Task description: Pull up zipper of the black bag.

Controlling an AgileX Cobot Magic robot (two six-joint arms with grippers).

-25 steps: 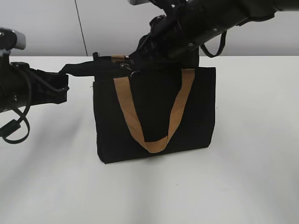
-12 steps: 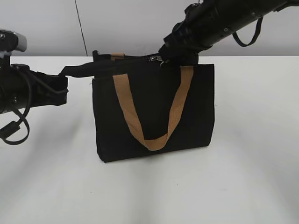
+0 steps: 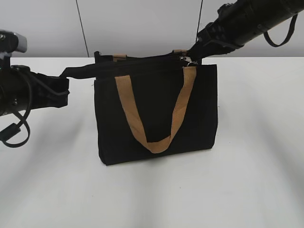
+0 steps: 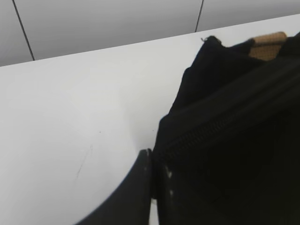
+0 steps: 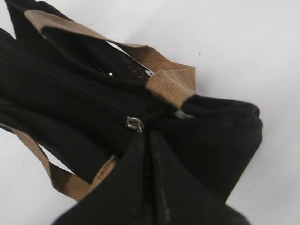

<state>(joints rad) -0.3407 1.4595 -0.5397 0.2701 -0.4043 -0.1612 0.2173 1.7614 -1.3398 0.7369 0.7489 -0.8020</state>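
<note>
Gripping zipper (image 5: 134,123), right hand (image 5: 146,136)

From my station I see a plain white counter (image 3: 256,180) filling the lower part of the exterior view, matte and evenly lit, with broad soft shadows falling across it. Behind it stands a pale grey wall (image 3: 137,23) of smooth panels, split by thin dark vertical seams (image 3: 83,28). The left wrist view shows the same wall, its base meeting the counter's far edge. A few faint dark scuffs (image 4: 84,161) mark the counter surface there.
</note>
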